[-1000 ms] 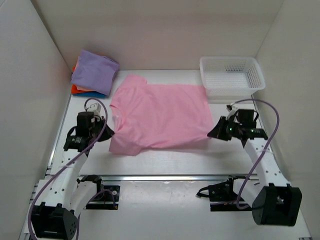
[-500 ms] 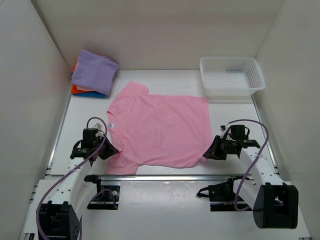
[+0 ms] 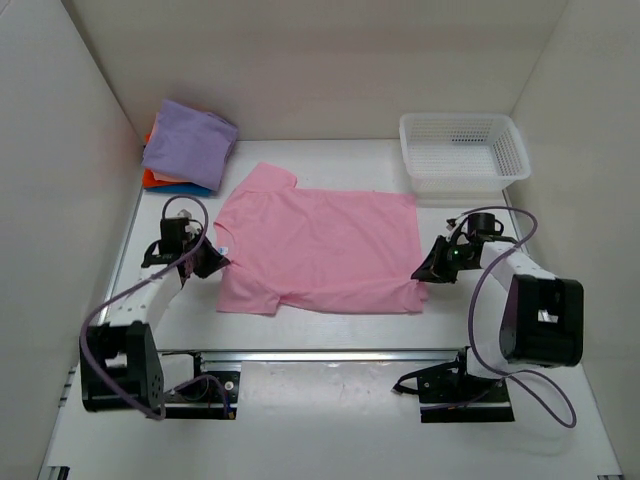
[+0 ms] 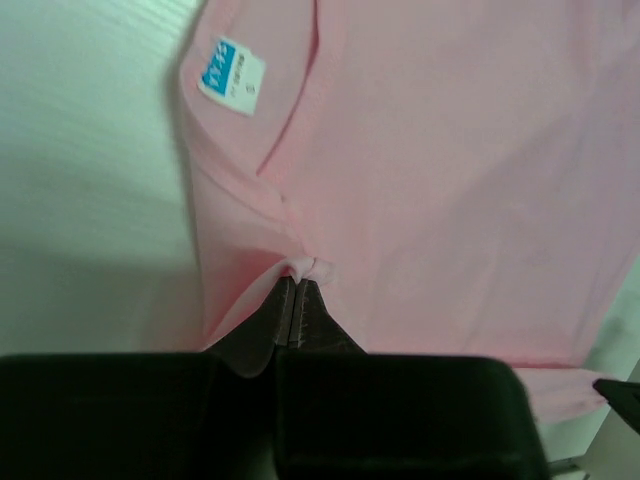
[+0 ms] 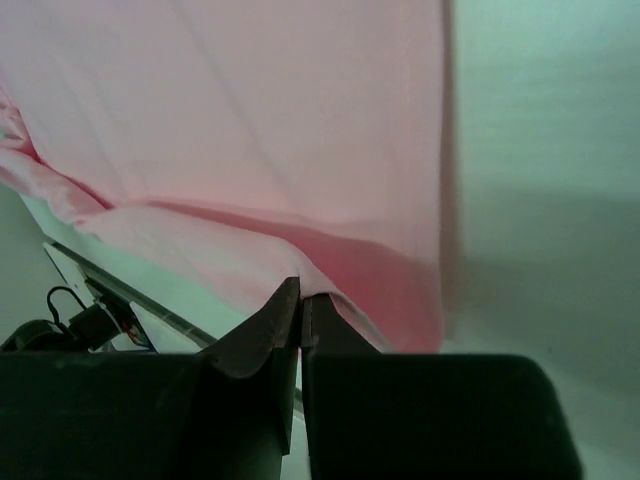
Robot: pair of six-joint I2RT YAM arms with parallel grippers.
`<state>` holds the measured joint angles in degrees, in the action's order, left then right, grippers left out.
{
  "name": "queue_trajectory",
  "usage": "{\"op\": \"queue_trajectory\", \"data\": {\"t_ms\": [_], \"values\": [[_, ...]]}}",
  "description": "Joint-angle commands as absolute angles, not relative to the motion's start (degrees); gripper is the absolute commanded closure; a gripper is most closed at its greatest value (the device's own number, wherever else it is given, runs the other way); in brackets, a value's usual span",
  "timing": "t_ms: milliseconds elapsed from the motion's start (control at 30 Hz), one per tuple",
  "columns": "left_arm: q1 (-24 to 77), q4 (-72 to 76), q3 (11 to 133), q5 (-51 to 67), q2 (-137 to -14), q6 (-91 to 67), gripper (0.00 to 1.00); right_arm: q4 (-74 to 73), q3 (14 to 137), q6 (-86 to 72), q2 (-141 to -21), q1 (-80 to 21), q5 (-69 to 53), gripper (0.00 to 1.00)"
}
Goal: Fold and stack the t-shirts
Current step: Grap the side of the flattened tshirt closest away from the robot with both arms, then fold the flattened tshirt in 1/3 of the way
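Looking down on a white table (image 3: 330,328) closed in by plain white walls (image 3: 320,70) at the left, back and right, with a metal rail (image 3: 330,353) crossing near the front edge.

Finding in the back left corner a stack of folded shirts: a lavender t-shirt (image 3: 190,140) lying on top, with an orange t-shirt (image 3: 158,180) and a blue t-shirt (image 3: 196,188) peeking out beneath its near edge.

Seeing the left gripper (image 3: 212,262) in front of that stack, at the collar end of the pink t-shirt (image 3: 320,250), fingers pressed together and pinching a small tuck of pink cloth just beside the neckline.

Tracing the pink t-shirt spread across the middle of the table, its near side lifted and folding between the grippers. Noting its long axis running left to right, collar pointing left, hem pointing right, one short sleeve reaching toward the back wall and the other toward the front rail.

Making out a small white neck label (image 4: 231,75) inside the collar, carrying blue print too blurred for reading.

Meeting the right gripper (image 3: 428,272) at the near right corner of the hem, fingers closed tight on a raised fold of pink cloth.

Ending at the back right with a white plastic mesh basket (image 3: 465,183), sitting just beyond the far right corner of the hem.
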<state>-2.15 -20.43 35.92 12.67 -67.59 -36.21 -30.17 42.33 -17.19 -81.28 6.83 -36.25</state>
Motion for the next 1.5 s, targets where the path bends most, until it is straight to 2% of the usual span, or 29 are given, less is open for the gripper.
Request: {"op": "queue_trajectory", "data": {"t_ms": [0, 233, 767, 967, 1000, 1033, 1133, 1167, 1233, 1333, 1400, 1433, 1467], "values": [[-3.4, -12.7, 41.0, 12.0, -74.1, -38.1, 1.0, -25.2, 46.8, -15.6, -86.1, 8.3, -36.9, 1.0], [-5.5, -7.7, 47.5, 13.4, -86.3, -40.2, 1.0, -22.5, 53.3, -15.5, -96.1, 9.3, -36.0, 1.0], [-6.3, -4.1, 50.4, 13.2, -89.0, -41.4, 1.0, -20.1, 58.7, -17.4, -99.2, 9.7, -36.7, 1.0], [-5.7, -2.8, 56.5, 14.1, -95.8, -40.9, 0.99, -19.1, 61.2, -17.6, -101.5, 9.7, -36.8, 1.0], [-5.7, -2.8, 57.3, 16.0, -98.1, -40.9, 0.88, -19.4, 61.7, -17.5, -102.3, 9.6, -36.7, 0.95], [-6.1, -2.8, 58.7, 16.3, -99.1, -40.7, 0.83, -20.0, 62.4, -17.5, -103.0, 9.7, -36.5, 0.85], [-6.8, -3.5, 61.5, 19.5, -102.8, -41.4, 0.7, -21.6, 63.9, -17.2, -102.0, 8.7, -33.8, 0.63], [-6.7, -3.1, 62.0, 19.7, -103.4, -41.4, 0.67, -22.0, 63.9, -16.9, -101.1, 7.7, -31.6, 0.6], [-5.6, -3.5, 61.8, 19.0, -103.3, -41.0, 0.67, -22.7, 63.7, -16.0, -98.5, 6.5, -26.6, 0.54], [-4.1, -4.0, 62.2, 15.2, -102.4, -38.7, 0.67, -21.0, 61.9, -14.2, -94.1, 3.0, -19.1, 0.55], [-2.7, -6.0, 63.8, 13.5, -102.8, -36.2, 0.69, -18.6, 60.2, -14.2, -91.6, 0.8, -19.4, 0.57], [-1.7, -6.8, 64.2, 12.7, -103.0, -35.8, 0.7, -16.7, 58.7, -14.6, -91.5, 0.0, -21.3, 0.64], [-0.7, -7.8, 65.3, 12.7, -103.9, -34.8, 0.7, -16.1, 58.8, -15.7, -91.6, -1.7, -22.3, 0.76]]}}
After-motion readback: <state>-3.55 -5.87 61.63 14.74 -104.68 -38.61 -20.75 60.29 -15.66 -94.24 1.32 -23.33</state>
